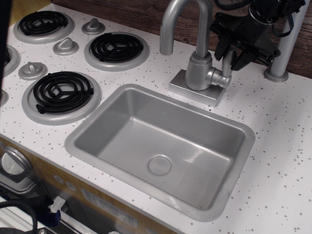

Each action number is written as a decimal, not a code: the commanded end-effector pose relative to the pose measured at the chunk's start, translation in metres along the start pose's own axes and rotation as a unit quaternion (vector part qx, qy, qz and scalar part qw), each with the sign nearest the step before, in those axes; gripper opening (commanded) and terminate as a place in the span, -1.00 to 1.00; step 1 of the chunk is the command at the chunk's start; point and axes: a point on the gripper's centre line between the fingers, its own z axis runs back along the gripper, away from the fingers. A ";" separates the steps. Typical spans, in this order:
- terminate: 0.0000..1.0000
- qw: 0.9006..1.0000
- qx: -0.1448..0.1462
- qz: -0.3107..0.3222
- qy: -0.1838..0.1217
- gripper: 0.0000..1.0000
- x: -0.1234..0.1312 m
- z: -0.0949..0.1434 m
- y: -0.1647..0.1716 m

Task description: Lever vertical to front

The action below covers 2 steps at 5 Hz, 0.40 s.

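The lever (225,68) is a small silver-grey paddle on a short stub on the right side of the faucet body (199,72). It stands upright. My black gripper (229,54) comes in from the top right, and its fingers (219,48) sit on both sides of the lever's upper part, closed against it. Nearly the whole paddle shows between the fingers, with the stub below.
The tall curved spout (168,27) rises just left of the gripper. The grey sink basin (234,127) lies in front of the faucet. A grey post (284,48) stands to the right. Black coil burners (61,91) and round knobs (65,46) fill the left side.
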 end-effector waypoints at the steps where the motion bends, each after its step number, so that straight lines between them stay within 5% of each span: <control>1: -1.00 1.000 -0.015 0.014 0.002 -1.00 -0.012 0.015 0.001; 2: -1.00 0.999 -0.042 0.015 0.026 -1.00 -0.021 0.006 0.000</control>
